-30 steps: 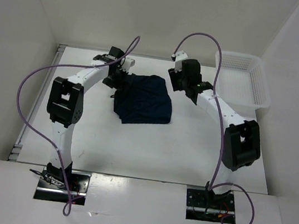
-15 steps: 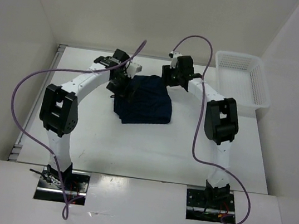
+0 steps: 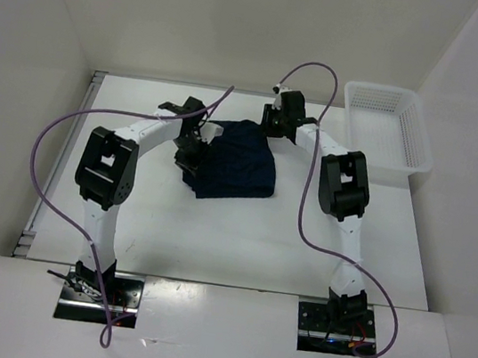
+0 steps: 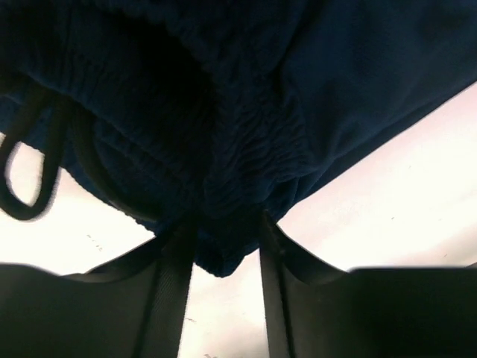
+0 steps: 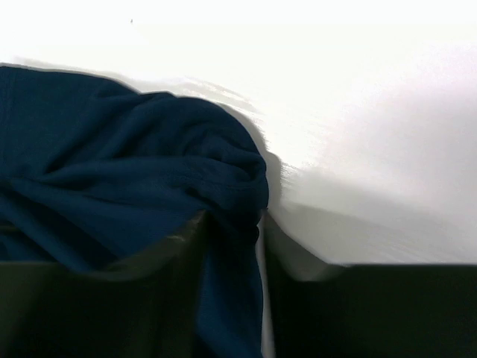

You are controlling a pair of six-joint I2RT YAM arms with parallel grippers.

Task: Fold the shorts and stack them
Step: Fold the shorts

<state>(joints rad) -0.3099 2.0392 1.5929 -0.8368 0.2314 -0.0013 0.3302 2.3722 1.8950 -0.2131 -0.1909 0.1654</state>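
From above, the shorts [image 3: 234, 160] lie folded mid-way across the table [image 3: 213, 229], left gripper [image 3: 193, 143] at their left edge, right gripper [image 3: 274, 128] at their far-right corner; left wrist shows jaws closing on the waistband [image 4: 250, 149], right wrist jaws closing on a fold, so lift both evenly.

The dark navy shorts [image 3: 235, 159] lie folded in a rumpled, roughly square bundle.

Near table [image 3: 240, 233] half open; shorts [image 3: 236, 165] mid-table, basket [image 3: 419, 134] far right block passage.
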